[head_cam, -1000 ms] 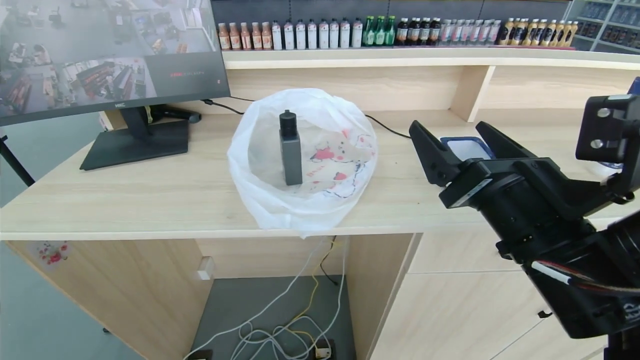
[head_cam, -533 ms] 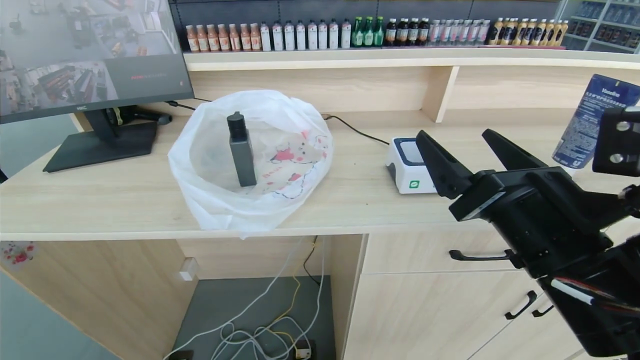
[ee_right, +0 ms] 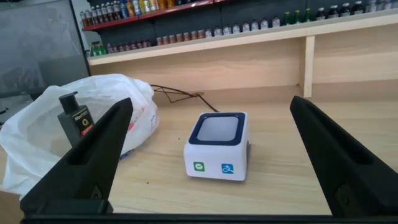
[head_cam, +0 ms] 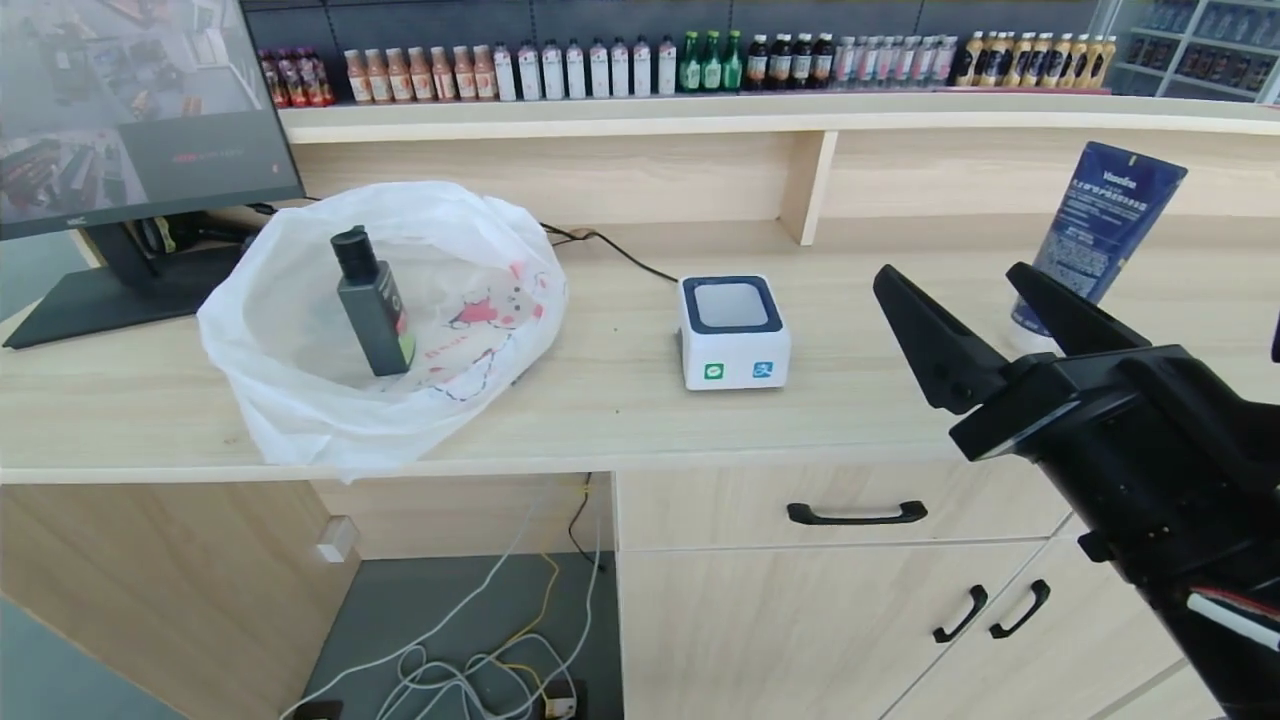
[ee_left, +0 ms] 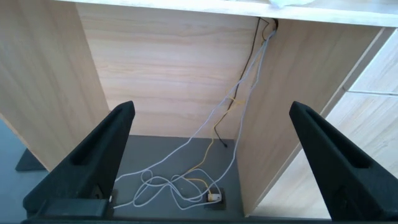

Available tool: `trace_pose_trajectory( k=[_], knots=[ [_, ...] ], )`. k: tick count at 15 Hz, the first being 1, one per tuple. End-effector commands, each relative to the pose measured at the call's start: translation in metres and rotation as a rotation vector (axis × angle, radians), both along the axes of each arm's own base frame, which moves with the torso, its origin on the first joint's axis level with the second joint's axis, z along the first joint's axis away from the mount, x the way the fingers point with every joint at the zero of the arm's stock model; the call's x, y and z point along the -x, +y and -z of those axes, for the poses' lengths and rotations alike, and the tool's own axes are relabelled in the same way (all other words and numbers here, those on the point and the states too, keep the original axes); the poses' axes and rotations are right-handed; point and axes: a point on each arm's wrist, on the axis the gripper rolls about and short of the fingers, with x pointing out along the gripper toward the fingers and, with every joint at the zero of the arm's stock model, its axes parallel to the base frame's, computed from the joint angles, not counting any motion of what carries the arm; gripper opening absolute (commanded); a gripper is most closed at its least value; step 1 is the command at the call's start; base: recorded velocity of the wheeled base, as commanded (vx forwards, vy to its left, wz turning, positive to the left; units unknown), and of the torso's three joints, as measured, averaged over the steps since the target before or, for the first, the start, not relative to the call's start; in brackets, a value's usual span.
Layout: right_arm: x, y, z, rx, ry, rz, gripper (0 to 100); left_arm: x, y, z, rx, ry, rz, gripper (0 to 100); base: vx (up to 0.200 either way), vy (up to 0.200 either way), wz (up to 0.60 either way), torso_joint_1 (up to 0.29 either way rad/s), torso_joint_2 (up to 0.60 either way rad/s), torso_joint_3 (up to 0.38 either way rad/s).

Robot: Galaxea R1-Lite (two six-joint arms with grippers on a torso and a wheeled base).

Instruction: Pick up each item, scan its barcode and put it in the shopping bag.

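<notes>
Camera's swung right, bringing the blue tube (head_cam: 1095, 225) into view just beyond the right gripper (head_cam: 947, 272), which is spread wide. Grab it mid-body since it looks squishy, though that's hard to tell.

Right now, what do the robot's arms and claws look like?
The right claw and left claw are matte black, each a pair of long wedges tapering to points. The right arm is blocky black, with a white and red cable.
</notes>
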Motion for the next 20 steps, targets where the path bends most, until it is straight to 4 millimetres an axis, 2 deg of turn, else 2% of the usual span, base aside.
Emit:
trace_pose_trajectory(
  k=[1,13,20],
  knots=[
    [0.0002,-0.0001,0.0011,0.003,0.003,0.0,100,0.0,0.0,0.0,0.0,-0.001,-0.001,100,0.0,-0.2,0.0,0.007,0.0,-0.002],
    [0.0023,-0.0028,0.0016,0.011,0.002,0.005,100,0.0,0.0,0.0,-0.003,-0.001,-0.001,100,0.0,-0.2,0.0,0.0,0.0,0.004],
    [0.0049,-0.0055,0.0051,0.022,0.011,0.005,100,0.0,0.0,0.0,-0.007,-0.001,0.001,100,0.0,0.0,0.0,0.0,0.0,0.0]
  ],
)
